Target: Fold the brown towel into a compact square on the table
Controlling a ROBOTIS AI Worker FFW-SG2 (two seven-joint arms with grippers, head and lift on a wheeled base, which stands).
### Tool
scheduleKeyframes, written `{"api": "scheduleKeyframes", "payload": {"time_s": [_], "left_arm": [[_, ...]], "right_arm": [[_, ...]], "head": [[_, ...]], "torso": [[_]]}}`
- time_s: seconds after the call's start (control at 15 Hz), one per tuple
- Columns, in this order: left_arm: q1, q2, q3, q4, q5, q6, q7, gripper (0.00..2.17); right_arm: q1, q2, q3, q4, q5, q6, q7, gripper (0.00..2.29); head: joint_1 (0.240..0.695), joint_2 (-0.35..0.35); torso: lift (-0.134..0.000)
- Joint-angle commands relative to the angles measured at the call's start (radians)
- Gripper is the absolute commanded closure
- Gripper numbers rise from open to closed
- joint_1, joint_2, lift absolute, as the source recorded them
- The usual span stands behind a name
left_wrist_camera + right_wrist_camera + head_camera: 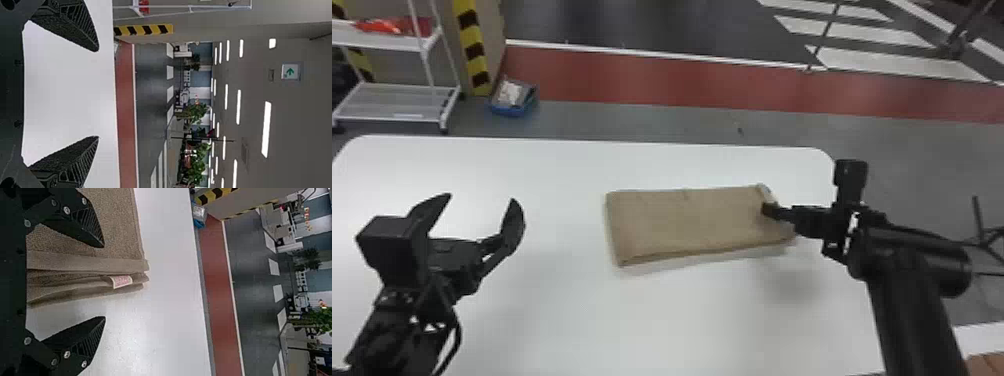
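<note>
At the lower left of the head view, the left gripper [482,198] is hovering over the white table [532,325], its fingers spreading wide and holding nothing. Right of centre, the brown towel [689,222] is lying folded in a flat rectangle. At the towel's right end, the right gripper [769,211] is hovering with fingers standing wide apart, gripping nothing; between them, layered edges and a small label [122,281] are showing.
</note>
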Motion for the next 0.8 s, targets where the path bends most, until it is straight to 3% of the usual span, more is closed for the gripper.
{"api": "scheduleKeyframes", "payload": {"time_s": [0.0,0.13,0.53,0.73], "left_arm": [[-0.001,0.0,0.001,0.002,-0.003,0.0,0.0,0.08],[-0.003,0.0,-0.001,0.002,-0.003,0.0,-0.002,0.08],[-0.012,-0.002,-0.002,0.007,-0.006,0.0,-0.002,0.08],[-0.029,-0.005,-0.008,0.018,-0.006,0.0,-0.002,0.08]], "right_arm": [[-0.008,0.0,0.008,0.016,0.013,0.017,0.007,0.29],[-0.013,-0.002,0.008,0.024,0.018,0.02,0.008,0.43],[-0.016,-0.002,-0.011,0.02,-0.008,0.081,0.112,1.42],[0.011,0.002,-0.008,-0.055,-0.042,0.118,0.125,1.42]], "head": [[0.695,-0.211],[0.695,-0.208],[0.695,-0.198],[0.695,-0.19]], "torso": [[-0.123],[-0.123],[-0.123],[-0.123]]}}
